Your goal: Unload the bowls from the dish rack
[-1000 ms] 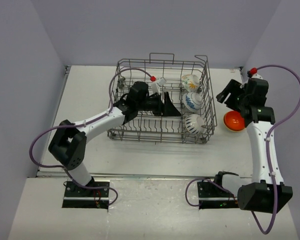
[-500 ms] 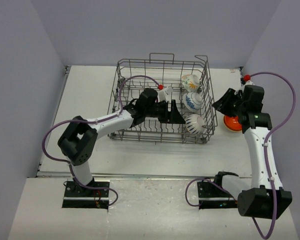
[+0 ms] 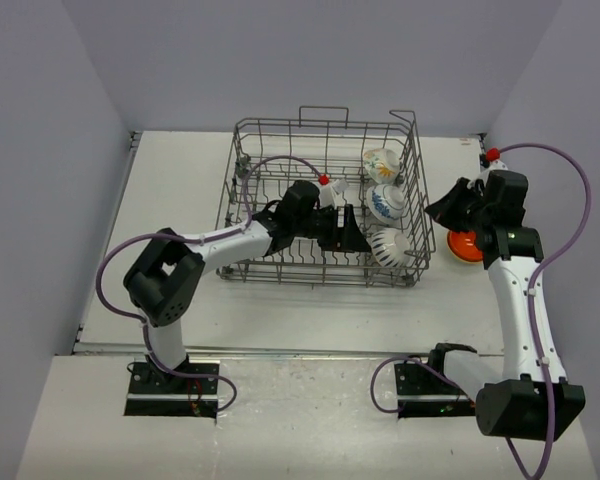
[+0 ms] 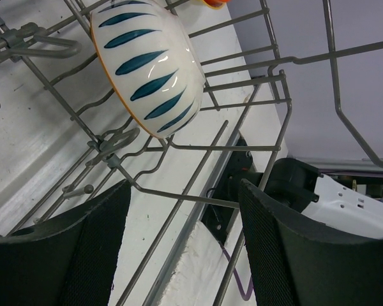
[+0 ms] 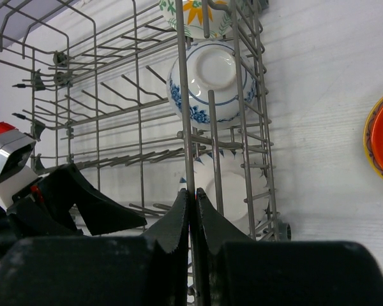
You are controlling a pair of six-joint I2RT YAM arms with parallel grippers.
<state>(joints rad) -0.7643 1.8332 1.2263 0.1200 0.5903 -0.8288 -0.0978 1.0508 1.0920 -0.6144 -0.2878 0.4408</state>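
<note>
Hiding half the orange bowl (image 3: 468, 246) by the desk's right edge, right gripper's (image 5: 191, 197) pinched closed; left gripper (image 4: 184, 188) gapes wide inside the dish rack (image 3: 280, 262).

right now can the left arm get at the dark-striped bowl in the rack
Probably yes. The left pincer is open inside the dish rack, facing the striped bowl, and only thin rack wires cross between them.

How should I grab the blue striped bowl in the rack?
Probably pinch the rim of the striped bowl, one finger inside, one outside, coming from the left gripper side. It leans on edge among tines; the dish rack wall blocks its right.
</note>
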